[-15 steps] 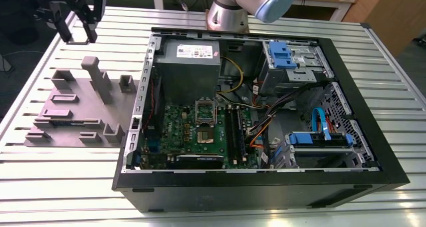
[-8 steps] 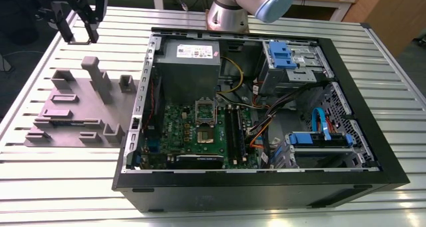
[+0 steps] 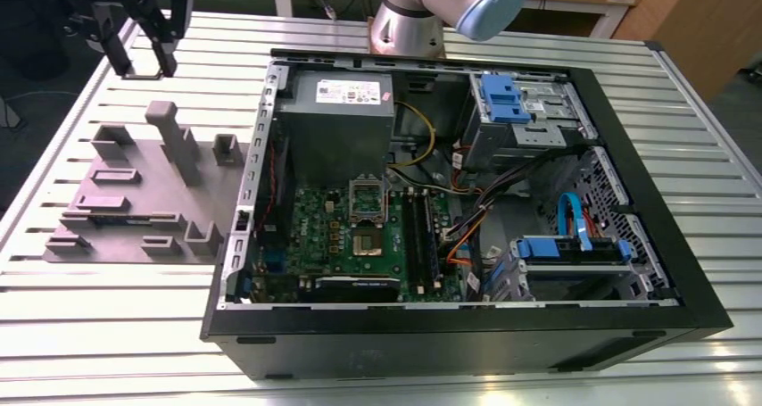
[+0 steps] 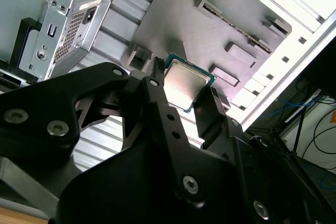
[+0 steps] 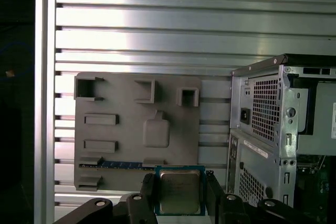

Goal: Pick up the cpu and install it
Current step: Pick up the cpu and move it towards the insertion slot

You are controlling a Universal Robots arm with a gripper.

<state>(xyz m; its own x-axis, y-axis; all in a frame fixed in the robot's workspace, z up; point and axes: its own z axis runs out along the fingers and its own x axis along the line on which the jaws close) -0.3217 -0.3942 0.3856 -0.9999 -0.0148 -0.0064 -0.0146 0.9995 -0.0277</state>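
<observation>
In both wrist views my gripper is shut on the cpu, a small square chip with a silvery top and a thin blue-green rim, pinched at two opposite edges by the black fingers. The cpu hangs in the air above the grey fixture plate. In the exterior view the gripper is high over the table's far corner on the exterior view's left, beyond the fixture plate and outside the open computer case. The motherboard lies inside the case with a square socket.
Inside the case are a grey power supply box, long black memory sticks, blue drive brackets and loose cables. Posts and holders rise from the fixture plate. The slatted metal table ends close by.
</observation>
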